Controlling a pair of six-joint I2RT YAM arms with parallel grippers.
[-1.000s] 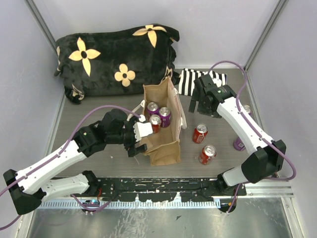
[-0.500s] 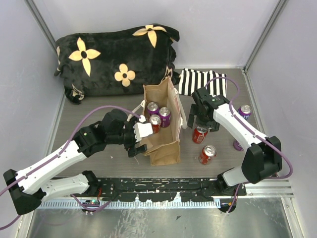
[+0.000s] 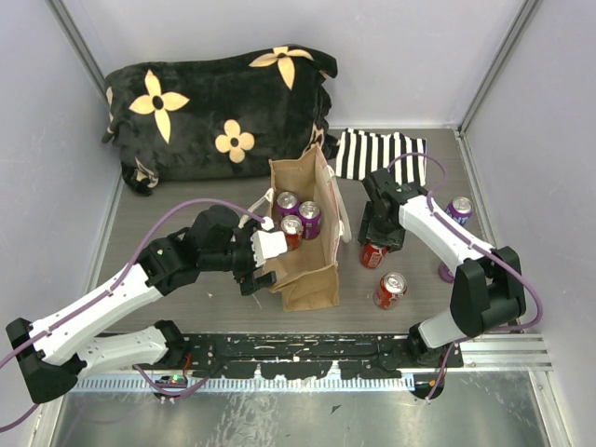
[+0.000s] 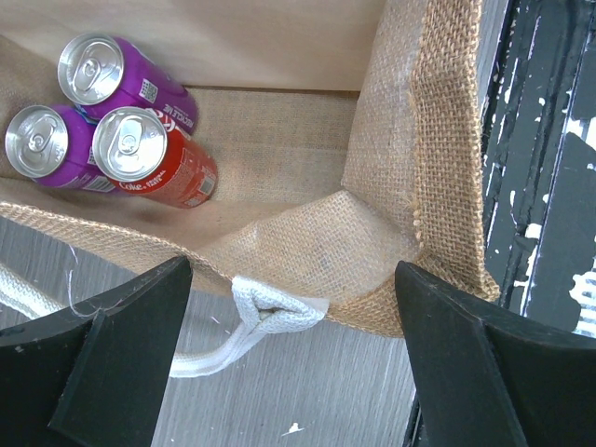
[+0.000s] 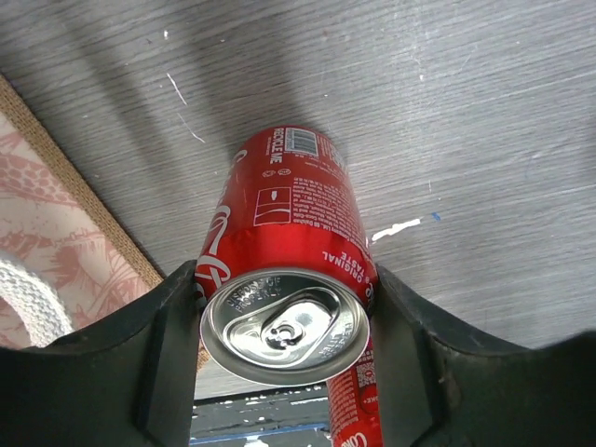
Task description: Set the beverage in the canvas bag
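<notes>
The canvas bag (image 3: 312, 270) is standing open-mouthed at the middle of the tabletop (image 3: 186, 196). Three cans are standing upright inside it, packed together at its far end: two purple cans (image 4: 93, 70) and one red one (image 4: 149, 158).

Four more cans are standing outside on the tabletop. The red can (image 5: 289, 214) is sitting upright just beside the bag, at its 3 o'clock. The right gripper (image 3: 374, 244) is reaching down over this can, its jaws closing round the upper part, with one finger lying against each side. A second red can (image 3: 390, 290) is standing at 5 o'clock from the first, free of the arm. Farther out toward 3 o'clock, one purple can (image 3: 460, 209) is standing in the open, and another purple one (image 3: 448, 273) is showing only partly behind the right arm. That is making seven cans in all: three red and four purple.

The left gripper (image 4: 293, 268) is hovering at the bag's 9 o'clock wall. Its jaws are spread wide and gripping nothing, with the sagging woven rim and a cream rope handle (image 4: 251, 321) lying between them.

One black flowered blanket (image 3: 214, 112) is lying at the bag's 11 o'clock. One striped cloth (image 3: 382, 154) is lying at its 1 o'clock.
</notes>
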